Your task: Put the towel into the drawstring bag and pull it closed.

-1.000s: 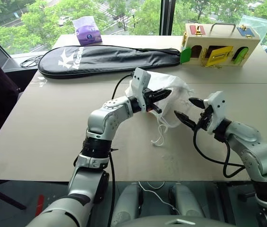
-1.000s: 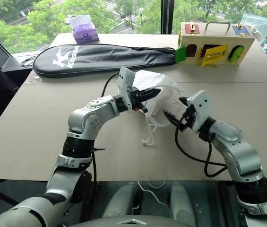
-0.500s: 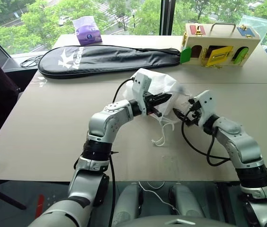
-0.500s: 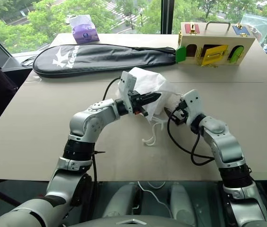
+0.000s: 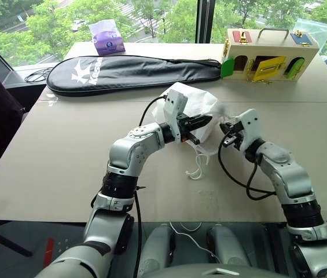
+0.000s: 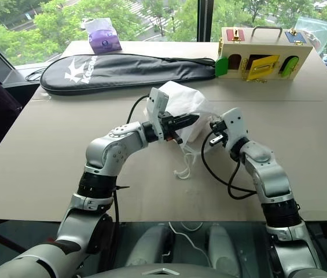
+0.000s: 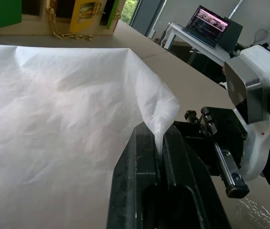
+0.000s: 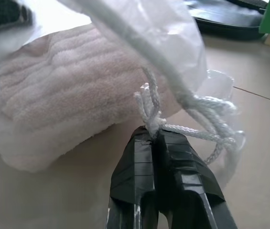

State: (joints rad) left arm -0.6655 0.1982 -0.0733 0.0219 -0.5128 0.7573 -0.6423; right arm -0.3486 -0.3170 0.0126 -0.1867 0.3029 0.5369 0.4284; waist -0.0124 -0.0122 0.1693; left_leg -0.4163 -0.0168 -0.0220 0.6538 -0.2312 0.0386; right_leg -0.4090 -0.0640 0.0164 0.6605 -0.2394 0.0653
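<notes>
Left arm bent at elbow, reaching forward and inward; left gripper (image 5: 202,121) level, fingers clamped tight. Right arm angled in toward it, right gripper (image 5: 226,128) level, fingers (image 8: 139,162) pressed together. Tips near each other, not touching.

White drawstring bag (image 5: 197,110) (thin, crinkly) lifted mid-table; ribbed towel (image 8: 72,90) lying under its mouth

Bright daylight from the windows — soft shadows, wrist foregrounds blurred.

The tan table (image 5: 53,150) carries a black racket case (image 5: 128,70), wooden latch box (image 5: 267,55), purple tissue pack (image 5: 106,36) and drawstring bag (image 5: 201,107).
</notes>
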